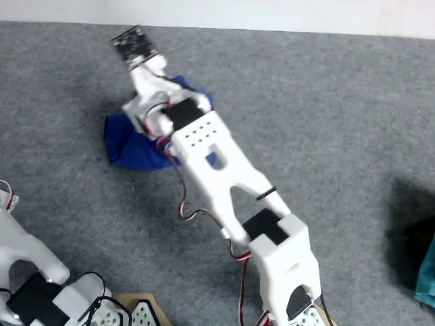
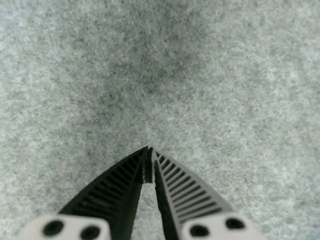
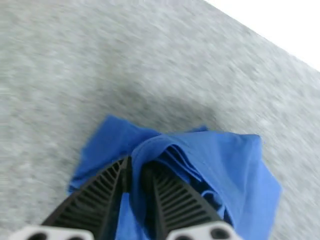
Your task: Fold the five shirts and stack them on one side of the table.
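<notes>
Right gripper (image 3: pixel 136 165) is clamped on a raised fold of the blue shirt (image 3: pixel 225 160), which lies bunched on the far-left part of the table (image 1: pixel 326 102), right under that outstretched arm. Most of the cloth spreads beyond the fingertips and off to one side, so I reckon any pull has to run away from that heap. My left gripper (image 2: pixel 149 152) is pinched together on nothing over bare table, well apart from the shirt.
</notes>
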Controlling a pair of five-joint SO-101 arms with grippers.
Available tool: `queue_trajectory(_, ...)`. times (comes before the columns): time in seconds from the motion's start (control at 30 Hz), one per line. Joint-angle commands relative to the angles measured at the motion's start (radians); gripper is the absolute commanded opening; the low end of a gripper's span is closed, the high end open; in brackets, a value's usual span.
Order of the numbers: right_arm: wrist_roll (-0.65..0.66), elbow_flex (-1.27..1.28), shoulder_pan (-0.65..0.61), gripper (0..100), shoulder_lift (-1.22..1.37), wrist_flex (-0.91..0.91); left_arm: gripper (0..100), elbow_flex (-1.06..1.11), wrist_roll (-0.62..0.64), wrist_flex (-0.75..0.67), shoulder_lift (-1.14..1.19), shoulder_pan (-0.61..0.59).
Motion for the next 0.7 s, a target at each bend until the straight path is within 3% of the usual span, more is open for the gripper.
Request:
queue_trajectory(0.0,0.014,-0.045,-0.073,0.8,-0.053,-0.076,1,0.031,0.002,-0.061,-0.031,-0.008)
queue_trajectory(0.13,0.014,-0.058,-0.087,4.3,0.027,-0.076,1,0.038,0.002,-0.064,-0.031,-0.007)
queue_trajectory(0.27,0.043,-0.076,-0.097,26.2,0.056,0.01,1,0.039,0.002,-0.063,-0.031,-0.007)
queue_trajectory(0.37,0.172,-0.145,-0.114,26.4,0.035,0.128,1,0.039,0.002,-0.063,-0.031,-0.007)
queue_trajectory(0.67,0.204,-0.607,0.01,24.1,-0.143,0.63,1,0.038,0.002,-0.063,-0.033,0.07)
